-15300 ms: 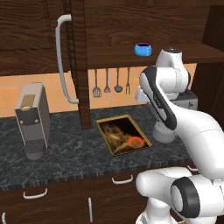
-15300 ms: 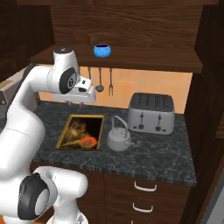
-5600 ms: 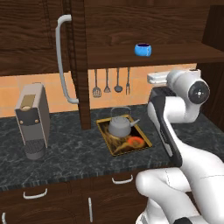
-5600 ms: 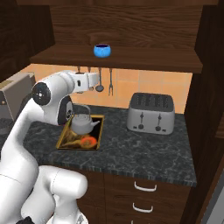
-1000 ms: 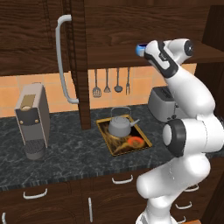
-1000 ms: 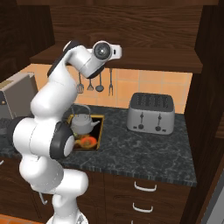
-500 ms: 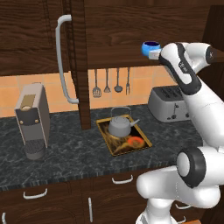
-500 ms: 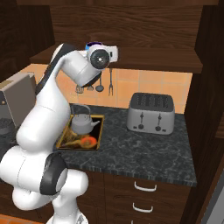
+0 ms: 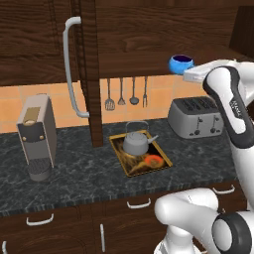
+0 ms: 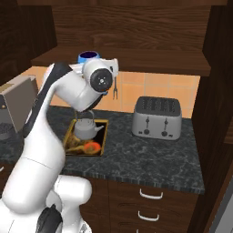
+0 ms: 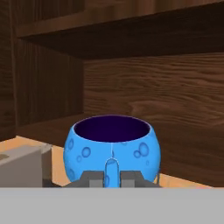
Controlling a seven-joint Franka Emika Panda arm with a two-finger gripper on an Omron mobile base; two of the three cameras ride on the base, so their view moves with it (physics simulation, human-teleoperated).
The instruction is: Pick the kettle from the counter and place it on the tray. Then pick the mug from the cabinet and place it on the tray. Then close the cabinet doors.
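With the kettle [image 9: 137,144] already on the tray [image 9: 164,163] at centre frame, I hold the mug [image 11: 112,154] low in my hand view, my gripper [image 11: 111,178] clenched on its handle to carry it down.

A rendered home kitchen: a dark marbled tabletop [image 9: 74,178] over wooden drawers [image 9: 44,228] with white handles; a silver toaster [image 9: 194,116] and a coffee machine [image 9: 35,136] standing on it; cooking utensils [image 9: 127,92] hanging on an orange tiled wall [image 9: 15,101]; a dark wood wall cabinet [image 9: 149,30] above.
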